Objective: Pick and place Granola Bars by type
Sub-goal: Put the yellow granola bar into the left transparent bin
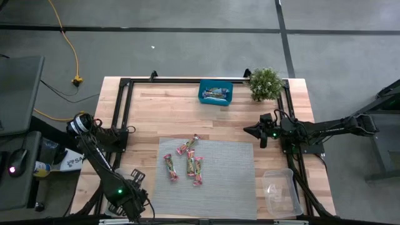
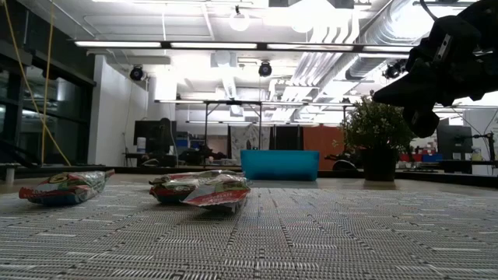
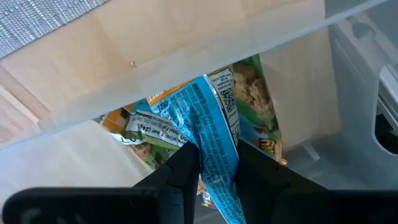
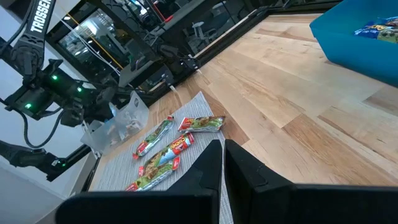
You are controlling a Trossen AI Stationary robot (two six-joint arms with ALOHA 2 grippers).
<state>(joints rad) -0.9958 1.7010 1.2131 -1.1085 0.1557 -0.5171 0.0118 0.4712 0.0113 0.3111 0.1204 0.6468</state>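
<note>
In left hand [image 3: 214, 171], blue bar [image 3: 211, 124] lengthwise.

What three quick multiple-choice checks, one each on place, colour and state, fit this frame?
1. Where does the plant stand?
A. On the grey mat
B. At a corner of the table, on the right arm's side
C. Inside a clear tub

2. What colour is most of the wrapper on the bar in the left gripper?
A. Light blue
B. Black
C. Plain white

3. What state is the right gripper in?
A. Wide open
B. Clamped on a bar
C. Shut and empty

Answers:
1. B: the plant sits at a corner of the table, off the mat.
2. A: the left gripper pinches a bar with a mostly light blue wrapper.
3. C: the right gripper has its fingers together with nothing between them.
</note>
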